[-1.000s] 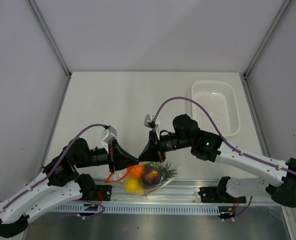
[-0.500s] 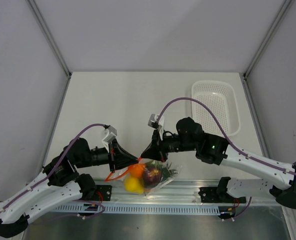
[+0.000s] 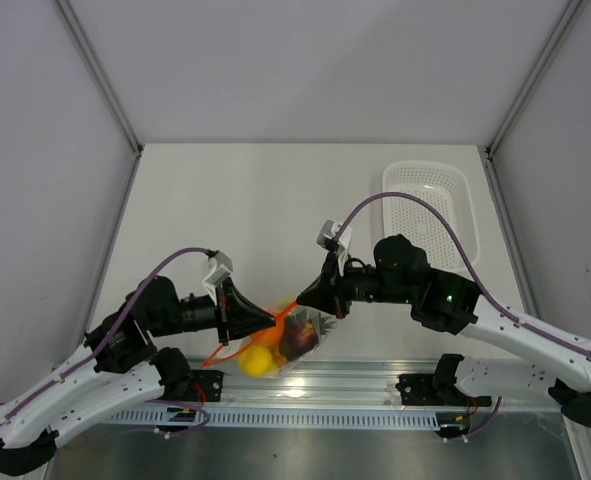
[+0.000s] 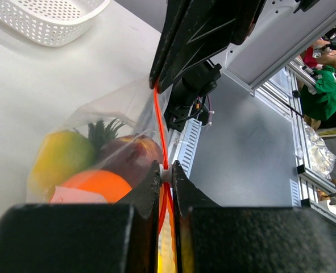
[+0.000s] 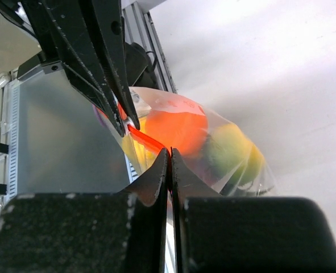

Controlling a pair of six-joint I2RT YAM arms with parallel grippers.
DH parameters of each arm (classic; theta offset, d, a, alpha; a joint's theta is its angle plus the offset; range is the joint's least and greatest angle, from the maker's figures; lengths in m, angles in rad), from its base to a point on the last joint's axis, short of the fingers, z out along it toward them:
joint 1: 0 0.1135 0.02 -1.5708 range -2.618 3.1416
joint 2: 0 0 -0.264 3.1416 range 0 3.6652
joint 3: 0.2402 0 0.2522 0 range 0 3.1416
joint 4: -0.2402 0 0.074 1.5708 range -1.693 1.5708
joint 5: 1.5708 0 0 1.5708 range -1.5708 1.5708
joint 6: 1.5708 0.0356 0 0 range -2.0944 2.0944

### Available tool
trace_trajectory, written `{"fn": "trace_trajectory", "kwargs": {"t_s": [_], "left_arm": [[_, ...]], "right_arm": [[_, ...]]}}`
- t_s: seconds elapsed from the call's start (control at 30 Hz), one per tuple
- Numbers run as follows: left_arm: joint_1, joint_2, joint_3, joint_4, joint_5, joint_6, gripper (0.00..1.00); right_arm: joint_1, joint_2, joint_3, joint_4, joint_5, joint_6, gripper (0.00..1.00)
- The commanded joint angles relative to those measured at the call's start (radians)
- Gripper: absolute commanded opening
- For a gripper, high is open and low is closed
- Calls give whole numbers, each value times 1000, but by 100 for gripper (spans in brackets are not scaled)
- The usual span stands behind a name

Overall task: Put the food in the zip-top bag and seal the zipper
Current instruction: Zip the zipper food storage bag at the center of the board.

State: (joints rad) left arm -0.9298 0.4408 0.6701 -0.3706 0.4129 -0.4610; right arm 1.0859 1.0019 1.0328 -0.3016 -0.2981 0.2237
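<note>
**Right gripper slides off along the zipper, fruit already bagged**

Over the past second your right gripper (image 3: 303,299) has drawn away to the right. The left gripper (image 3: 272,319) has held its place. The red-orange zipper (image 4: 159,122) now runs taut between them, and the bag (image 3: 297,345) has shifted a little left at the near edge of the table (image 3: 245,210). Both pairs of jaws are pressed together, each pinching the zipper. That reads as loading finished and the sealing pass under way. Whether the strip is locked along its whole length cannot be told.

The white basket (image 3: 430,167), rigid perforated plastic, stands well apart at the far right. The bag is thin clear film, creased and glossy, bulging around its load. Inside are smooth, rounded toy fruits: an orange (image 5: 176,129), a yellow-green fruit (image 4: 59,156), a dark red one (image 4: 131,154) and a yellow pear (image 3: 258,361). Spiky green pineapple leaves (image 4: 102,131) show among them. The zipper itself is a narrow, flexible ridge.
</note>
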Motion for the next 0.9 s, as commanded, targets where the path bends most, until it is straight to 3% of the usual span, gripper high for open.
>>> {"fn": "trace_trajectory", "kwargs": {"t_s": [0.0, 0.07, 0.1, 0.2, 0.47, 0.87], "left_arm": [[-3, -16, 52, -11, 40, 5, 0], [-3, -11, 56, -11, 46, 5, 1], [-3, -10, 57, -11, 49, 7, 1], [-3, -7, 54, -7, 56, 4, 1], [-3, 6, 40, 16, 79, -7, 0], [-3, 26, 40, 33, 99, -10, 1]], "right_arm": [[-32, -54, -7, 38, -17, -46, 0], [-38, -52, 4, 33, -122, -73, 10], [-37, -48, 16, 10, -142, -86, 26], [-38, -13, 84, -72, -206, -139, 39], [-37, 122, 217, -218, -329, -219, 46], [-20, 257, 280, -263, -400, -294, 43]]}}
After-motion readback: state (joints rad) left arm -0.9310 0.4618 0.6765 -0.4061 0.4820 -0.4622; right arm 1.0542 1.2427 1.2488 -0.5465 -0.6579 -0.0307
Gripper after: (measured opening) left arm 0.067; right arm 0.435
